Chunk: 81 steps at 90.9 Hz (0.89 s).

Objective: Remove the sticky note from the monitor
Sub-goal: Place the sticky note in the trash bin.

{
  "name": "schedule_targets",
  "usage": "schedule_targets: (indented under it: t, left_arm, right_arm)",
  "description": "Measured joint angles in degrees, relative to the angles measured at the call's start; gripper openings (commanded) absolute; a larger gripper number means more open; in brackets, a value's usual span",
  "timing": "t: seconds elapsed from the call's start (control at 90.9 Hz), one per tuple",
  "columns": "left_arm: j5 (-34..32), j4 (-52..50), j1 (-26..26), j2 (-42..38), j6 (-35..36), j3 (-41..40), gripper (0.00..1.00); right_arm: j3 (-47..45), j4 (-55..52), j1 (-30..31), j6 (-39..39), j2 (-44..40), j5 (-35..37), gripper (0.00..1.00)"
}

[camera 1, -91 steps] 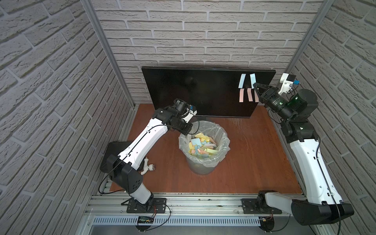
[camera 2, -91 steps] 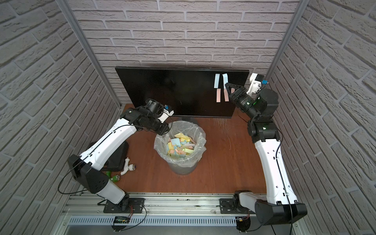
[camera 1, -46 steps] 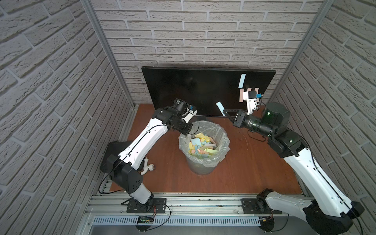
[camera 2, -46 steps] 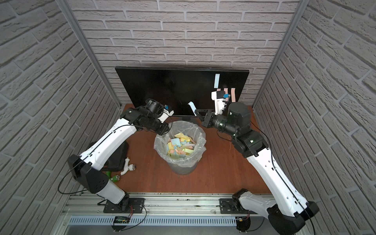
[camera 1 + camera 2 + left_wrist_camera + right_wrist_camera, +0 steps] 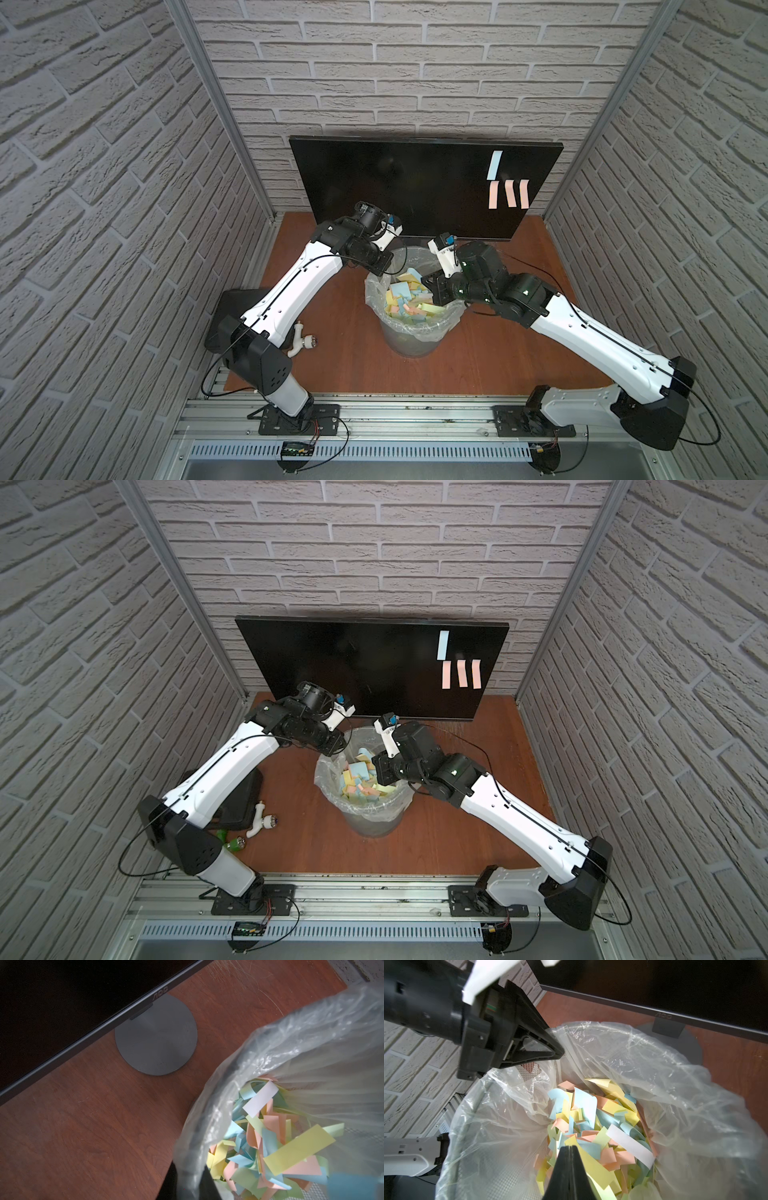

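The right gripper [image 5: 569, 1148] hangs over the open bin [image 5: 409, 340], with its tips pointing down at the heap of coloured notes [image 5: 591, 1126] inside. Its two jaws are pressed together, and no gap shows. Whether a note is between them I cannot tell, because the right wrist view shows only the black fingers against the heap. In a top view this gripper [image 5: 380, 771] is above the right side of the bin's rim.

The left gripper [image 5: 557, 1053] is at the far left edge of the bin. Its jaws are closed on the rim of the clear bag [image 5: 270, 1053] that lines the bin. In the left wrist view the plastic passes between the two dark fingers [image 5: 172, 1182].

The monitor [image 5: 395, 187] stands upright at the back of the table [image 5: 498, 357], on a round grey foot [image 5: 155, 1039], just behind the bin. Its screen is dark. Four notes stick to the right part of the screen: one blue note [image 5: 494, 164] above, and three pink notes [image 5: 510, 193] in a row just below it, side by side. Both grippers are well apart from these four.

On the left, near the base of the left arm, a black slab [image 5: 230, 309] lies flat on the table, and a white pipe fitting [image 5: 302, 340] lies just beside it.
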Motion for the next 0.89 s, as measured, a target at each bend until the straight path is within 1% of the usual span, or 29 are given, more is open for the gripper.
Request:
schedule_targets:
  t: [0.066, 0.121, 0.242, 0.308, 0.341, 0.473, 0.715, 0.891]
  left_arm:
    - [0.00, 0.00, 0.00, 0.00, 0.00, 0.00, 0.17]
    - [0.00, 0.00, 0.00, 0.00, 0.00, 0.00, 0.17]
    - [0.00, 0.00, 0.00, 0.00, 0.00, 0.00, 0.17]
    - [0.00, 0.00, 0.00, 0.00, -0.02, 0.00, 0.17]
    - [0.00, 0.00, 0.00, 0.00, 0.00, 0.00, 0.17]
    - [0.02, 0.00, 0.00, 0.00, 0.00, 0.02, 0.17]
    - [0.00, 0.00, 0.00, 0.00, 0.00, 0.02, 0.17]
    - [0.00, 0.00, 0.00, 0.00, 0.00, 0.02, 0.17]
  right_arm:
    - [0.00, -0.07, 0.57, -0.31, 1.01, 0.74, 0.03]
    - [0.00, -0.15, 0.98, -0.63, 1.66, 1.29, 0.06]
    - [0.00, -0.50, 1.36, -1.27, 2.14, 2.03, 0.22]
    - [0.02, -0.52, 1.42, -1.29, 2.14, 2.32, 0.34]
    - [0.02, -0.52, 1.44, -1.46, 2.14, 2.38, 0.37]
    - [0.37, -0.79, 1.55, -1.42, 2.16, 2.51, 0.43]
    - [1.75, -0.94, 1.57, -1.22, 2.16, 2.23, 0.50]
    - [2.01, -0.59, 1.57, -0.79, 2.16, 0.66, 0.59]
